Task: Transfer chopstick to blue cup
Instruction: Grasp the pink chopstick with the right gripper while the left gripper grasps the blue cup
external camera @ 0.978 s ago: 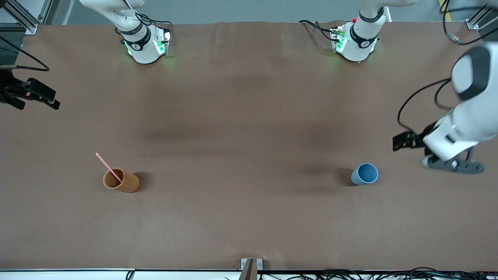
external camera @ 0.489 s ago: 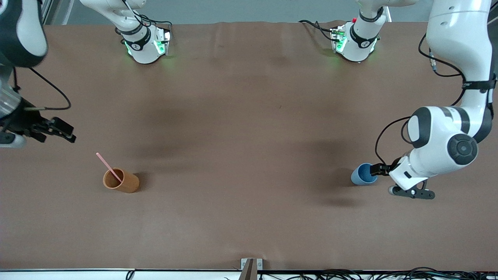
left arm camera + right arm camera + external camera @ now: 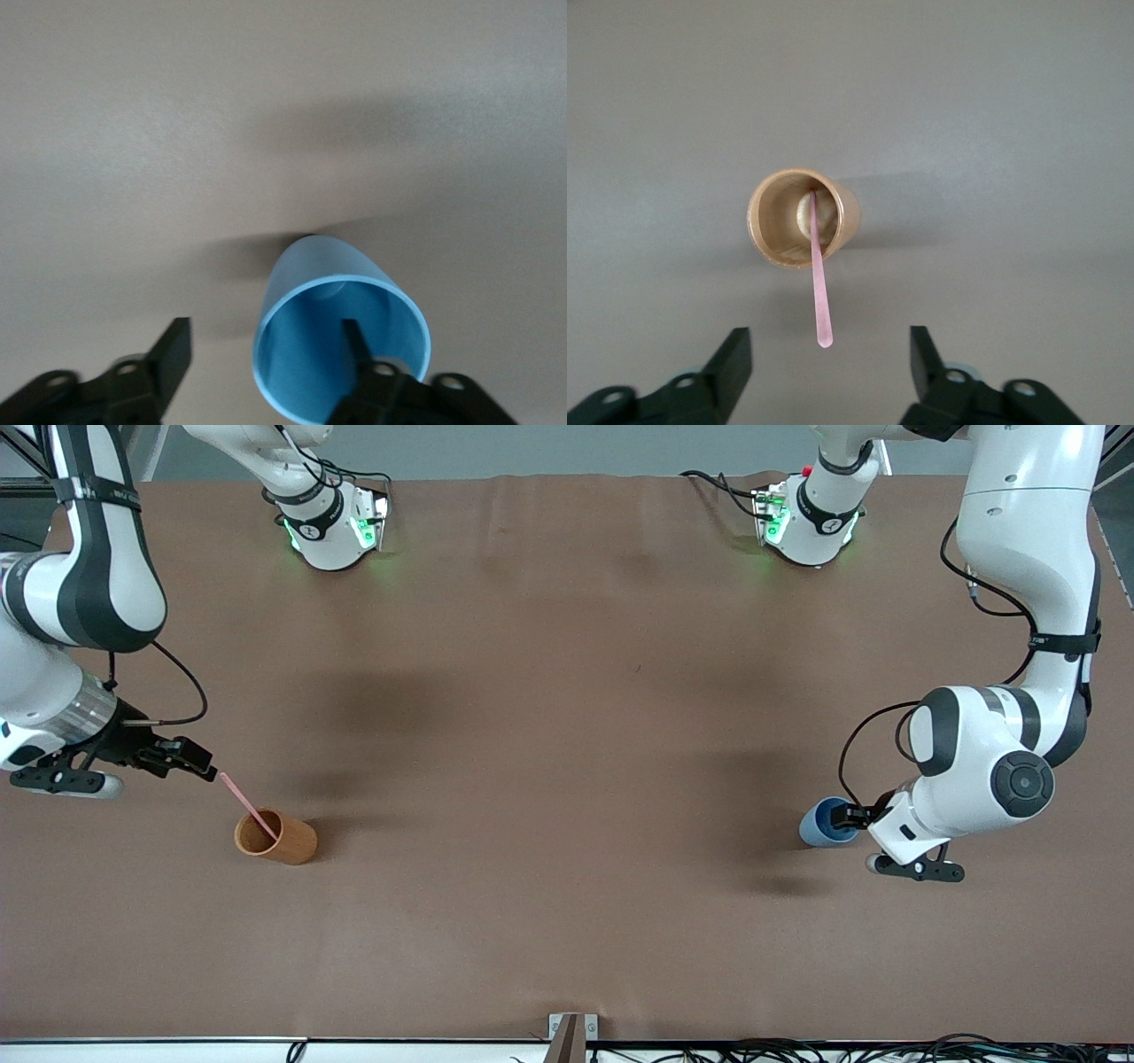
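Note:
The pale-pink chopstick [image 3: 244, 802] stands slanted in the orange-brown cup [image 3: 276, 838] toward the right arm's end of the table. My right gripper [image 3: 202, 769] is open at the stick's upper end. In the right wrist view the stick [image 3: 819, 283] rises out of the cup [image 3: 775, 232], with its tip between the open fingers of my right gripper [image 3: 830, 347], touching neither. The blue cup [image 3: 819, 823] stands toward the left arm's end. My left gripper [image 3: 853, 813] is open at its rim. In the left wrist view my left gripper [image 3: 264, 343] straddles the wall of the cup [image 3: 310, 279], one finger [image 3: 356, 341] over the inside.
The brown table cover [image 3: 567, 717] is bare between the two cups. The two arm bases [image 3: 332, 531] stand along the table's edge farthest from the front camera. Cables [image 3: 842, 1050] run along the nearest edge.
My right gripper has come in from the table's end to the chopstick's upper end. My left gripper has come down and in to the blue cup's rim. Neither cup nor the stick has moved.

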`<state>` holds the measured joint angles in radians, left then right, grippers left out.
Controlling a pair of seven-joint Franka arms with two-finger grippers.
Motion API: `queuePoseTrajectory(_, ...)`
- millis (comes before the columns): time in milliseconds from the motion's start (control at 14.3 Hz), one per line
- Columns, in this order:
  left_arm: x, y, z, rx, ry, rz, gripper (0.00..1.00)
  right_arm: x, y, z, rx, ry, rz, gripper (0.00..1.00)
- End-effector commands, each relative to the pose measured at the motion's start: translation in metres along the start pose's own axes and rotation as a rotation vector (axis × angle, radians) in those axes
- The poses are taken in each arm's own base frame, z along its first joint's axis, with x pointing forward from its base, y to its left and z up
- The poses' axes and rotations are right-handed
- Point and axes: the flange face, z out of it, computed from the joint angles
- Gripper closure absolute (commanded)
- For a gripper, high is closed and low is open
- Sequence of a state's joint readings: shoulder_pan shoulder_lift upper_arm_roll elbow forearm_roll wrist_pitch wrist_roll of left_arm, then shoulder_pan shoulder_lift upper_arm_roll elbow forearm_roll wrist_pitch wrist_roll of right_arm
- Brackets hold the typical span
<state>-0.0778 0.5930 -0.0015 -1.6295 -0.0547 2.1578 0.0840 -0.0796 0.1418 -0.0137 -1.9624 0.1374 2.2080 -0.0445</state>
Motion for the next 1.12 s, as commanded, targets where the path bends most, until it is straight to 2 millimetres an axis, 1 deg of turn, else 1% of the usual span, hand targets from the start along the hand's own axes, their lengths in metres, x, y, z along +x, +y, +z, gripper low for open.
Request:
queuePoseTrajectory(0, 0.002, 0.006, 0.011, -0.012, 0.018, -0.005, 0.5, -0.014, 0.007, 0.016, 0.025, 0.033, -0.02, 0.29)
queuePoseTrajectory(70, 0.002, 0.007, 0.015, -0.007, 0.02, 0.002, 0.7, -0.019, 0.011, 0.025, 0.04, 0.039, -0.022, 0.32)
queuePoseTrajectory(140, 0.002, 0.006, 0.019, 0.0, 0.032, 0.013, 0.83, -0.022, 0.011, 0.03, 0.06, 0.034, -0.015, 0.34)
queuePoseTrajectory(210, -0.001, 0.01, 0.023, 0.003, 0.039, 0.027, 0.92, -0.025, 0.011, 0.034, 0.071, 0.023, -0.012, 0.38)
queuePoseTrajectory(280, -0.003, 0.01, 0.024, 0.018, 0.04, 0.042, 0.99, -0.026, 0.011, 0.037, 0.076, 0.021, -0.018, 0.43)
queuePoseTrajectory(349, -0.003, 0.01, 0.022, 0.03, 0.042, 0.048, 1.0, -0.027, 0.013, 0.044, 0.076, 0.01, -0.014, 0.47)
queuePoseTrajectory(419, -0.001, 0.013, 0.018, 0.034, 0.043, 0.051, 1.0, -0.027, 0.013, 0.046, 0.077, 0.007, -0.013, 0.51)
queuePoseTrajectory(559, 0.0, 0.034, -0.01, 0.048, 0.065, 0.055, 1.0, -0.027, 0.012, 0.047, 0.108, 0.007, 0.017, 0.57)
queuePoseTrajectory(629, -0.002, 0.051, -0.026, 0.037, 0.059, 0.026, 1.0, -0.027, 0.012, 0.048, 0.118, 0.006, 0.026, 0.6)
queuePoseTrajectory(699, -0.003, 0.076, -0.045, 0.017, 0.07, -0.001, 1.0, -0.027, 0.012, 0.048, 0.12, 0.006, 0.025, 0.63)
queuePoseTrajectory(839, -0.012, 0.131, -0.067, -0.018, 0.074, -0.098, 1.0, -0.027, 0.012, 0.047, 0.121, 0.008, 0.025, 0.7)
queuePoseTrajectory(909, -0.017, 0.163, -0.072, -0.016, 0.081, -0.135, 1.0, -0.027, 0.012, 0.047, 0.125, 0.008, 0.03, 0.7)
queuePoseTrajectory(978, -0.025, 0.202, -0.073, -0.018, 0.087, -0.179, 1.0, -0.026, 0.013, 0.047, 0.139, 0.011, 0.043, 0.7)
queuePoseTrajectory(1048, -0.031, 0.234, -0.072, -0.016, 0.092, -0.215, 1.0, -0.026, 0.013, 0.047, 0.146, 0.012, 0.052, 0.71)
